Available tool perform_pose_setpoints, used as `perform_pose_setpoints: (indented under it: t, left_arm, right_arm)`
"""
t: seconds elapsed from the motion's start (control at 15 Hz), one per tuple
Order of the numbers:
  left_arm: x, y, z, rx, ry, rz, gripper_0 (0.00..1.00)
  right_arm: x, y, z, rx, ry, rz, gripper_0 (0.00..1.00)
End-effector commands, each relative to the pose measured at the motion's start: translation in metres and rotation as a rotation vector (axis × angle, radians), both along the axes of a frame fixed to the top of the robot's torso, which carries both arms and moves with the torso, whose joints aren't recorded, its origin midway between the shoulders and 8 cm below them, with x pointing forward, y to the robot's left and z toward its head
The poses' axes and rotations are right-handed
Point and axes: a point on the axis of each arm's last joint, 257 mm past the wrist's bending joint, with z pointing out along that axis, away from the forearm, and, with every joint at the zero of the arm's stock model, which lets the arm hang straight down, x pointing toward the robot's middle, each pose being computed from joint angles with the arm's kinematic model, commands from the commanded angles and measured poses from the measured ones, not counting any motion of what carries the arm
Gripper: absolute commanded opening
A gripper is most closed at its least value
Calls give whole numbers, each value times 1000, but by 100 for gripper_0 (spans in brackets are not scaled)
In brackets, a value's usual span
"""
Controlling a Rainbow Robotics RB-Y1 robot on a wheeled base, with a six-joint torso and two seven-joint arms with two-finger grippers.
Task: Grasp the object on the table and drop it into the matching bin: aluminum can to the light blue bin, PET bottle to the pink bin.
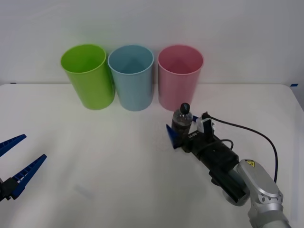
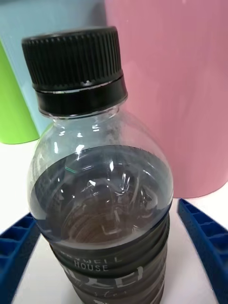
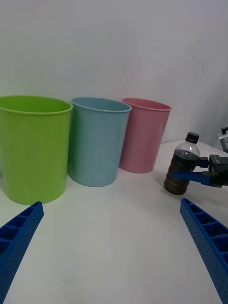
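The PET bottle [image 1: 182, 121], small and clear with a black cap and dark label, stands on the white table [image 1: 104, 156] just in front of the pink bin [image 1: 180, 78]. My right gripper [image 1: 181, 128] is open with one blue finger on each side of the bottle's lower body. In the right wrist view the bottle [image 2: 99, 199] sits between the fingers [image 2: 206, 242], with a thin gap on one side. The light blue bin [image 1: 131, 78] stands left of the pink one. My left gripper [image 1: 23, 156] waits open at the table's near left.
A lime green bin [image 1: 88, 76] stands at the left end of the row of bins. A black cable [image 1: 251, 130] loops from the right wrist over the table. A white wall rises behind the bins. Bare tabletop lies between the two arms.
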Motion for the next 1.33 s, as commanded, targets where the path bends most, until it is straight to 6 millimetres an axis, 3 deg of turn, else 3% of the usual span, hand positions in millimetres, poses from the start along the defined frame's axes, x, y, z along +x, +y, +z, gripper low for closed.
perform_pose_setpoints:
  t: [0.07, 0.47, 0.73, 1.07, 1.33]
  left_arm:
    - [0, 0, 0, 0, 0, 0, 100]
    - [0, 0, 0, 0, 0, 0, 100]
    - [0, 0, 0, 0, 0, 0, 100]
    - [0, 0, 0, 0, 0, 0, 100]
    - [0, 0, 0, 0, 0, 0, 100]
  right_arm:
    - [0, -1, 0, 1, 1, -2, 0]
    - [-1, 0, 1, 7, -1, 4, 0]
    - [-8, -5, 15, 11, -33, 3, 0]
    - [-36, -10, 46, 3, -99, 27, 0]
    - [-65, -16, 82, -9, -170, 53, 0]
